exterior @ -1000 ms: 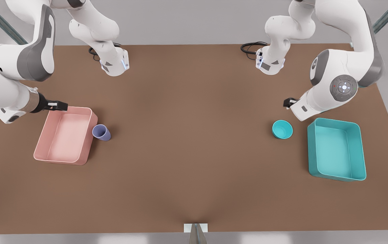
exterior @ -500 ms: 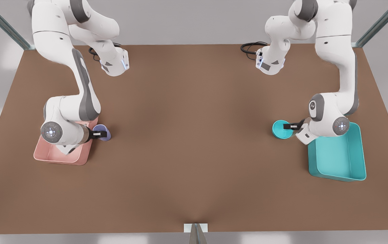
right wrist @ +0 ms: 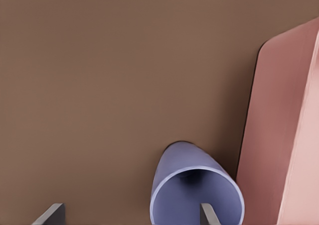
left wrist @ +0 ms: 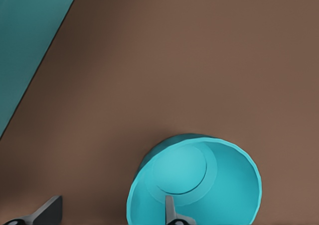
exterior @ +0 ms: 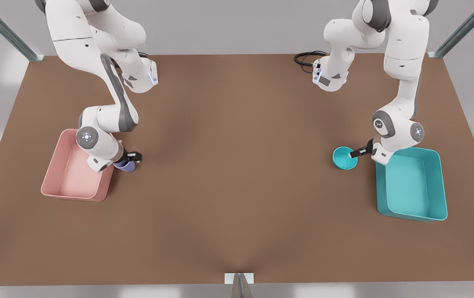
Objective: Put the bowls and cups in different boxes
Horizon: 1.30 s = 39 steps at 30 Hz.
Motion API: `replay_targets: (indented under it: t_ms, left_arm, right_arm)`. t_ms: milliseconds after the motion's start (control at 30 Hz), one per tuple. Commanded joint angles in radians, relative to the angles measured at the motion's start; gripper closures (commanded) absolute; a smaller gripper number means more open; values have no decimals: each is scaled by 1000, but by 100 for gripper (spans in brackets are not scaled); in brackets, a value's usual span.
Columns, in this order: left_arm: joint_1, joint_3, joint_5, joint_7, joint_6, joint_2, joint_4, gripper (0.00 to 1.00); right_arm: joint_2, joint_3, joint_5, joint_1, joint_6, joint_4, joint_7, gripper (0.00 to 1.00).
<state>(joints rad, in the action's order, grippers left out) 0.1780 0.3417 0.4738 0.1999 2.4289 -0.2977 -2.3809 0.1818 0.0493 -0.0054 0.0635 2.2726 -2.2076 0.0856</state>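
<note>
The teal bowl (exterior: pixel 344 158) (left wrist: pixel 199 180) stands on the table just off the front view's left side of the teal box (exterior: pixel 411 186) (left wrist: pixel 30 41). My left gripper (exterior: pixel 355 153) (left wrist: pixel 109 216) is open over the bowl's rim, one finger inside the bowl and one outside. The lavender cup (exterior: pixel 126 166) (right wrist: pixel 197 195) stands upright beside the pink box (exterior: pixel 71 174) (right wrist: pixel 284 135). My right gripper (exterior: pixel 133 157) (right wrist: pixel 128 216) is open at the cup, one finger inside its mouth and the other outside on the table side.
Both arm bases (exterior: pixel 140 78) (exterior: pixel 330 78) stand at the table's far edge with black cables (exterior: pixel 306 58) beside them. A small metal post (exterior: pixel 239 283) sits at the near edge. Wide bare brown table (exterior: pixel 237 165) lies between the two boxes.
Both arms swung down and inward: the right gripper went from the pink box's far corner to the cup, the left gripper from beyond the bowl onto its rim.
</note>
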Motion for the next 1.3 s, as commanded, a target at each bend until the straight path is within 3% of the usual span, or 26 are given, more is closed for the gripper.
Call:
replay_targets:
  t_ms: [0,67,167,233,267,467,567,633,667,700,733,767,833,967,1100,1167,1200,1233,1267]
  left_arm:
    - [3,-1,11,88,48,-15,-1,0]
    - [20,-24,74,87,49,-40,-1,3]
    - [21,-36,129,87,41,-40,-1,61]
    - [20,-36,157,85,33,-40,0,79]
    - [20,-36,158,85,33,-40,0,79]
    - [17,-35,149,82,-34,8,46,79]
    - [24,5,111,-7,-294,84,233,79]
    - [9,25,-171,-42,-435,62,468,79]
    - [-28,28,-247,-42,-439,28,534,79]
    - [-139,25,-256,30,-524,-84,726,79]
    - [-198,23,-254,130,-519,-132,764,79]
    - [-232,23,-253,188,-514,-149,764,79]
    - [-270,23,-254,303,-502,-173,763,79]
    - [-307,25,-247,349,-401,-316,753,79]
    - [-313,25,-202,351,-323,-406,753,79]
    - [-319,25,-182,352,-323,-422,755,79]
    - [-321,25,-184,354,-324,-422,758,55]
    - [-321,25,-173,388,-324,-417,759,0]
    - [-321,23,-175,388,-326,-413,761,0]
  right_arm:
    - [-1,0,1,-1,58,-17,19,0]
    - [1,1,1,-1,58,-38,19,0]
    - [2,1,1,1,51,-61,19,0]
    - [15,1,1,1,51,-61,19,0]
    - [22,1,1,1,51,-61,19,0]
    - [65,0,1,1,53,-53,19,0]
    - [82,0,2,1,53,-49,20,0]
    - [96,0,2,-1,53,-46,20,1]
    - [100,0,2,-1,53,-46,20,6]
    - [102,0,1,-1,53,-44,19,33]
    - [102,0,1,-1,51,-44,14,62]
    - [105,0,1,1,51,-38,16,69]
    - [131,-2,1,-5,51,-27,16,78]
    - [105,-5,-1,-13,-11,28,17,79]
    - [61,-6,7,-13,-277,313,-3,79]
    - [67,-34,-16,-62,-312,465,-151,79]
    - [65,-91,-96,-63,-312,500,-205,79]
    - [82,-150,-133,-65,-312,517,-210,79]
    - [117,-201,-131,-65,-311,536,-233,79]
